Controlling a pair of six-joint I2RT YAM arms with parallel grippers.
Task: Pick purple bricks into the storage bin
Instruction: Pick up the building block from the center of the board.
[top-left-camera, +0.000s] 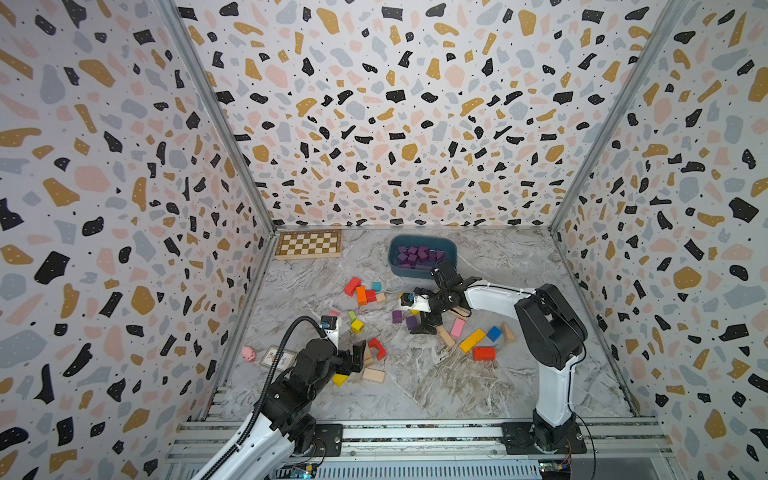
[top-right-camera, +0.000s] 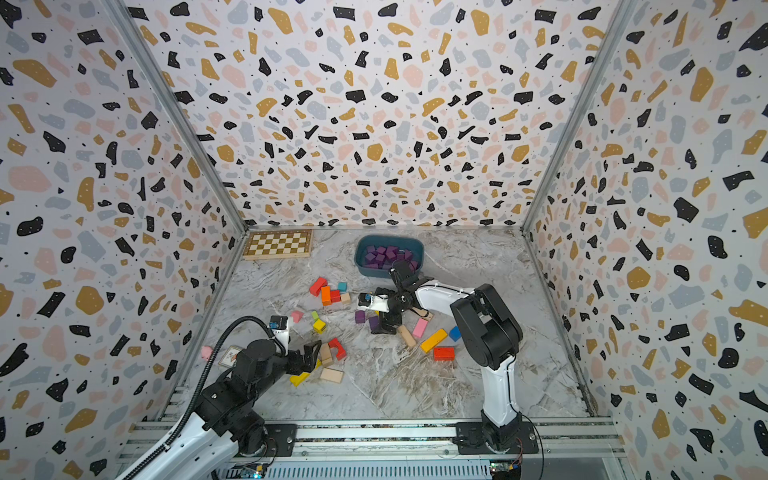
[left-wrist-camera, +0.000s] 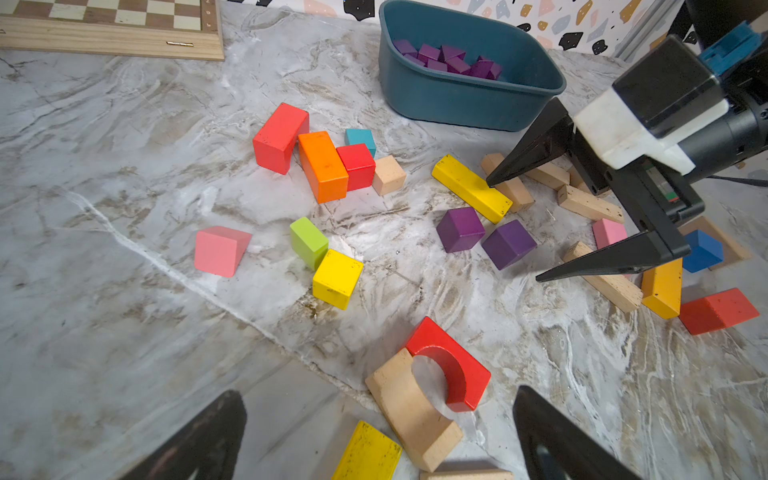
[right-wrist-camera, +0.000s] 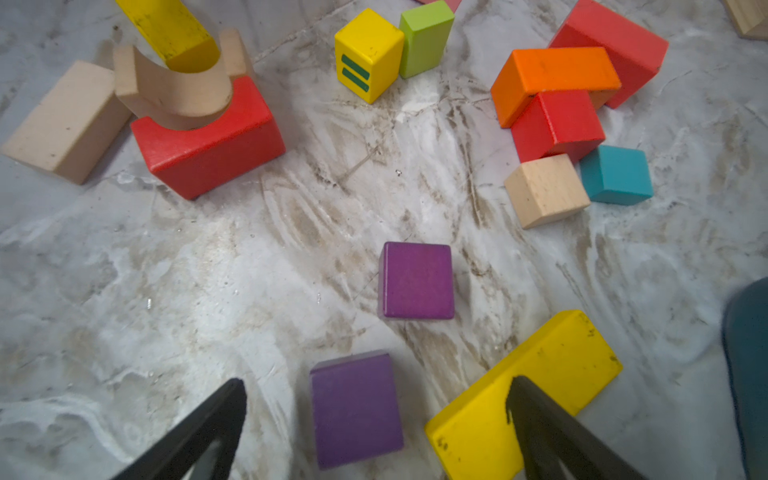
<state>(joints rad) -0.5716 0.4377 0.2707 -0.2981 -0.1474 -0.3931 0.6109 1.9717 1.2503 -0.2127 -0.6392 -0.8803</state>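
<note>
- Found the storage bin (top-left-camera: 405, 271) at the back of the table (top-left-camera: 415, 386), heaped with purple bricks (top-left-camera: 415, 254).
- Saw the right gripper (right-wrist-camera: 376, 386) spread wide, empty, above one of two loose ones beside a yellow bar (right-wrist-camera: 552, 361).
- Saw the left gripper (left-wrist-camera: 378, 392) likewise wide, empty, over a tan arch (left-wrist-camera: 415, 424).

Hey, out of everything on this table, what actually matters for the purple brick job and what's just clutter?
Job: two loose purple bricks, binned purple bricks, storage bin.

Lying about: chessboard, orange block, red arch, yellow bar, tan cube, pink toy, plus other coloured and plain blocks.
</note>
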